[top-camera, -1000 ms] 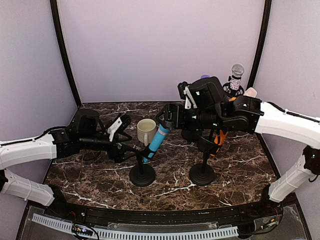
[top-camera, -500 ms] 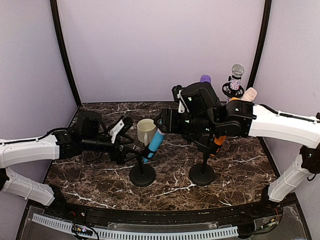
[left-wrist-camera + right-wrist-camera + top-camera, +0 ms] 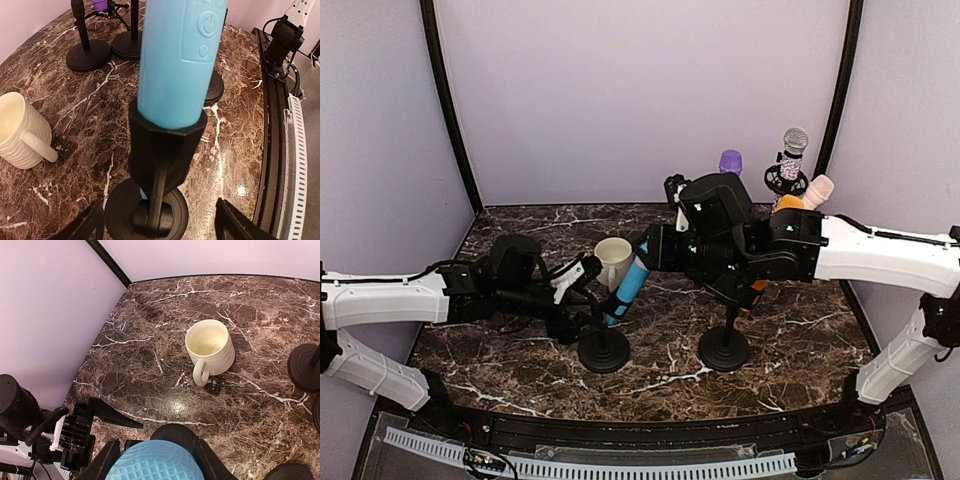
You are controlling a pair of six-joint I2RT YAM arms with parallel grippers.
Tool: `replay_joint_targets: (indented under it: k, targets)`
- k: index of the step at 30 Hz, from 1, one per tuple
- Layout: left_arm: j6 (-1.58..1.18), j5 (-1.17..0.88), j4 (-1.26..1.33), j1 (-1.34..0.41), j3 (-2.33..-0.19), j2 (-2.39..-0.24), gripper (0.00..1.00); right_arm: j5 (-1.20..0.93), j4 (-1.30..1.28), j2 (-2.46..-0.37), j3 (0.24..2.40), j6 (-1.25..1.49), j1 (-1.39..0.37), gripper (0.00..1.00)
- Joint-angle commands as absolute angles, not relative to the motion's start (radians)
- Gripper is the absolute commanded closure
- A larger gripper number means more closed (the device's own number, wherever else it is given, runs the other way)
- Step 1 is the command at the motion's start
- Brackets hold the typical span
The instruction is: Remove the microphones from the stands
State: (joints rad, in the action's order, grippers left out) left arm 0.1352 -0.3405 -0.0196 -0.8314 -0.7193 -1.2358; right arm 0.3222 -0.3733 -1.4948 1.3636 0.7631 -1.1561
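Blue plastic microphone (image 3: 630,283) sits tilted in the clip of its black round-based stand (image 3: 604,352), so nothing is removed yet. My right claw (image 3: 156,460) is clamped on its mesh head, one finger pressed to each side. My left claw (image 3: 160,227) stands apart, the stand's stem between its fingers, untouched as far as I can see. Left to do, I judge: brace the stand, then draw the microphone out.

Blue microphone (image 3: 175,60), cream mug (image 3: 20,134) — brown marbled table (image 3: 85,100)
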Motion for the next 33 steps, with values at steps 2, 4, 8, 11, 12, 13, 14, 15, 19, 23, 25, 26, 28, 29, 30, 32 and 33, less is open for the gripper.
replay_joint_targets:
  k: [2,4,8,11,12,13,14,15,19,23,25,26,28,29,30,32,33]
  targets:
    - [0.161,-0.333,-0.029,-0.834,-0.747,-1.244,0.28,0.304,-0.289,-1.486,1.331,0.745,-1.171,0.63]
    - [0.168,-0.336,-0.025,-0.834,-0.749,-1.25,0.34,0.293,-0.276,-1.483,1.325,0.738,-1.172,0.65]
    - [0.179,-0.346,-0.017,-0.834,-0.758,-1.262,0.45,0.279,-0.263,-1.474,1.307,0.73,-1.172,0.66]
    - [0.192,-0.351,-0.009,-0.834,-0.768,-1.274,0.54,0.265,-0.255,-1.477,1.302,0.712,-1.172,0.67]
    - [0.194,-0.352,-0.011,-0.835,-0.778,-1.284,0.55,0.264,-0.253,-1.479,1.304,0.708,-1.172,0.67]
    - [0.199,-0.356,-0.015,-0.835,-0.782,-1.289,0.58,0.262,-0.254,-1.481,1.307,0.703,-1.172,0.67]
    - [0.201,-0.357,-0.016,-0.835,-0.789,-1.296,0.61,0.262,-0.254,-1.483,1.312,0.701,-1.172,0.67]
    - [0.206,-0.358,-0.017,-0.837,-0.791,-1.299,0.63,0.263,-0.253,-1.485,1.315,0.698,-1.171,0.67]
    - [0.221,-0.356,-0.023,-0.84,-0.794,-1.308,0.75,0.273,-0.252,-1.488,1.318,0.696,-1.172,0.66]
    - [0.236,-0.341,-0.04,-0.851,-0.789,-1.304,0.86,0.291,-0.248,-1.495,1.312,0.702,-1.172,0.57]
    - [0.241,-0.338,-0.045,-0.856,-0.789,-1.301,0.9,0.3,-0.246,-1.499,1.308,0.708,-1.172,0.5]
    - [0.245,-0.339,-0.047,-0.857,-0.789,-1.302,0.92,0.305,-0.242,-1.5,1.304,0.712,-1.172,0.47]
    - [0.247,-0.342,-0.051,-0.86,-0.792,-1.302,0.95,0.316,-0.227,-1.501,1.29,0.723,-1.172,0.42]
    - [0.247,-0.345,-0.051,-0.859,-0.795,-1.302,0.99,0.321,-0.218,-1.501,1.281,0.73,-1.172,0.4]
    - [0.248,-0.349,-0.055,-0.859,-0.796,-1.302,1.0,0.326,-0.206,-1.5,1.271,0.737,-1.172,0.39]
    - [0.248,-0.355,-0.057,-0.859,-0.796,-1.302,1.0,0.334,-0.181,-1.5,1.249,0.749,-1.171,0.37]
    - [0.249,-0.359,-0.056,-0.859,-0.794,-1.302,1.0,0.338,-0.172,-1.502,1.239,0.755,-1.172,0.36]
